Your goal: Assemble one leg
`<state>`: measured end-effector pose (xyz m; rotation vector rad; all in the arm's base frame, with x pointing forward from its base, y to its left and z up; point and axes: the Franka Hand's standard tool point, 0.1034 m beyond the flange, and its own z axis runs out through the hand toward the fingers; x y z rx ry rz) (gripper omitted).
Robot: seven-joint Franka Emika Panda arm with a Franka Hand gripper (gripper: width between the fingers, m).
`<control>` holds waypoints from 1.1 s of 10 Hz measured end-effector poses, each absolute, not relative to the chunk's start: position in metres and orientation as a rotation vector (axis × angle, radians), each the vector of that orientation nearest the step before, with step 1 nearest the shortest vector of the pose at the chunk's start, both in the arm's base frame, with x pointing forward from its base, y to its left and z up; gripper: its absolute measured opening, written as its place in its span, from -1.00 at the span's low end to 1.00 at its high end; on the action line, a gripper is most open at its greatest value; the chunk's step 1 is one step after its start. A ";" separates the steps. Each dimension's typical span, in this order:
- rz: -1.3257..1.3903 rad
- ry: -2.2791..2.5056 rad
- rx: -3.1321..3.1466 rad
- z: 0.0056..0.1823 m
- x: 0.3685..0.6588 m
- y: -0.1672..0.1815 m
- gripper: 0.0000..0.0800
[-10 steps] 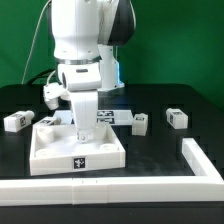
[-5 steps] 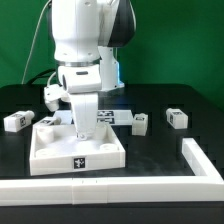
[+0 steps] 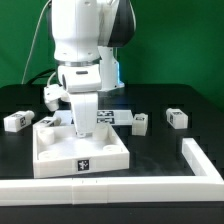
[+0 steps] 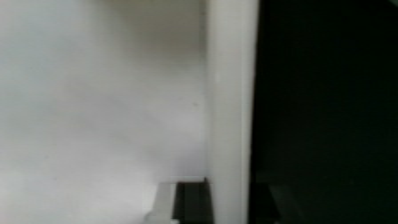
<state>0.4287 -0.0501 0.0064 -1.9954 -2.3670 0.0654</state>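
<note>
The white panel (image 3: 110, 160) has slid slightly nearer the camera than half a second ago. The claw (image 3: 82, 130) reaches down into it; it is clenched. On the black worktop (image 3: 160, 145), one leg (image 3: 17, 121) lies to the exterior view's left of the panel. A second leg (image 3: 140, 122) and a third leg (image 3: 176, 118) lie to its right.

The jaws are nearly shut: the gripper (image 3: 82, 128) sits low over the white panel (image 3: 50, 160) and has closed on its rim. The arm (image 3: 85, 30) is cut off above the panel by the picture's edge. The marker board (image 3: 118, 116) behind the panel is half hidden. The wrist view shows the panel's rim between the fingers, a pale surface (image 4: 98, 100) against dark. The tag on the leg (image 3: 140, 122) beside the panel is too small to read.
</note>
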 end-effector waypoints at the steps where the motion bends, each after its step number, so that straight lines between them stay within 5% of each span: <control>1: 0.065 -2.367 -1.995 0.006 0.429 -0.050 -0.85; 11: 0.012 -2.246 -2.150 0.006 0.464 0.043 -0.85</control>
